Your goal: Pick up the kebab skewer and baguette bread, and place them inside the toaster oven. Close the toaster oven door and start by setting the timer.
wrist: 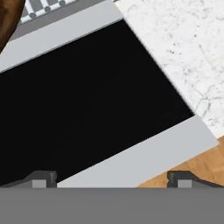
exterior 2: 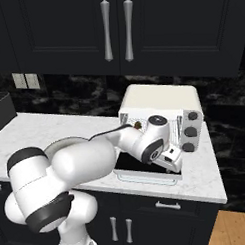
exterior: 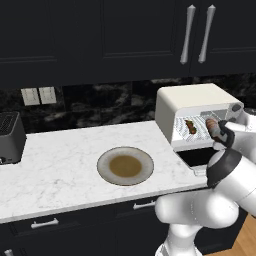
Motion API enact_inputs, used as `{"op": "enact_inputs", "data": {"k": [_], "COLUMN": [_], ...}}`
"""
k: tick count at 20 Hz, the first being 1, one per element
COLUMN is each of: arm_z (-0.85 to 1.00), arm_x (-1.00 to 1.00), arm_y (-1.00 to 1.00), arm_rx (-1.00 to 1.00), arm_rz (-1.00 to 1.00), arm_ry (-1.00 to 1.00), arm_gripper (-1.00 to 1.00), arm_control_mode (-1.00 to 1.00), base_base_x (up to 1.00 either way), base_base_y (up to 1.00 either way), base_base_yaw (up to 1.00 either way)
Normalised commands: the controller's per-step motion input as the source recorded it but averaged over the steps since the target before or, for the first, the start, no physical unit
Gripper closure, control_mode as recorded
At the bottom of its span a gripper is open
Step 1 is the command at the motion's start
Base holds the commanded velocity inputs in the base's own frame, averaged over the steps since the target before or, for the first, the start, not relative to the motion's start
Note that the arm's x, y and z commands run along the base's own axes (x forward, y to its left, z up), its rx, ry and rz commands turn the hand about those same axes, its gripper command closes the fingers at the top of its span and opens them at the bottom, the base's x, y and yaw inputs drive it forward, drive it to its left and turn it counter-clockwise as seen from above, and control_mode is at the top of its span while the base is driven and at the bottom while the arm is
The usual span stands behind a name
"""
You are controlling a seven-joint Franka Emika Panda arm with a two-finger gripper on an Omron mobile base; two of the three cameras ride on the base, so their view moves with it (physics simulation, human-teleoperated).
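The cream-white toaster oven [exterior: 187, 102] stands at the counter's right end. Its door [exterior: 196, 157] is folded down flat. On the wire rack inside lie the dark kebab skewer [exterior: 191, 126] and, to its right, the orange-brown baguette bread [exterior: 212, 125]. In the right base view my gripper [exterior 2: 173, 159] hangs just above the lowered door [exterior 2: 141, 170], in front of the oven [exterior 2: 158, 99] and its three dark knobs [exterior 2: 191, 132]. In the hand view the door's dark glass [wrist: 87, 100] lies below my open gripper [wrist: 113, 179], which holds nothing. A brown food edge [wrist: 8, 19] shows at the top left.
A round plate [exterior: 104, 167] with a brown centre sits mid-counter. A black slot toaster [exterior: 10, 137] stands at the far left. The door overhangs the counter's front edge, and wooden floor [wrist: 205, 166] shows beyond it. Dark cabinets with long handles [exterior: 187, 32] hang overhead.
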Motion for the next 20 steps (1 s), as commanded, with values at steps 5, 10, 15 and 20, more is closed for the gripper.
{"op": "enact_inputs", "data": {"k": [5,10,15,20], "arm_z": [-0.15,-0.15,-0.14,-0.04], "arm_x": [0.26,0.17,0.22,0.25], "arm_y": [0.00,0.00,0.00,0.00], "arm_rx": [0.00,0.00,0.00,0.00], "arm_rz": [0.00,0.00,0.00,-0.01], "arm_ry": [-0.04,-0.04,-0.05,-0.03], "arm_gripper": [-1.00,-1.00,-1.00,-1.00], "arm_control_mode": [-1.00,-1.00,-1.00,-1.00], "base_base_x": [0.00,0.00,0.00,0.00], "base_base_y": [0.00,0.00,0.00,0.00], "base_base_yaw": [0.00,0.00,0.00,0.00]}}
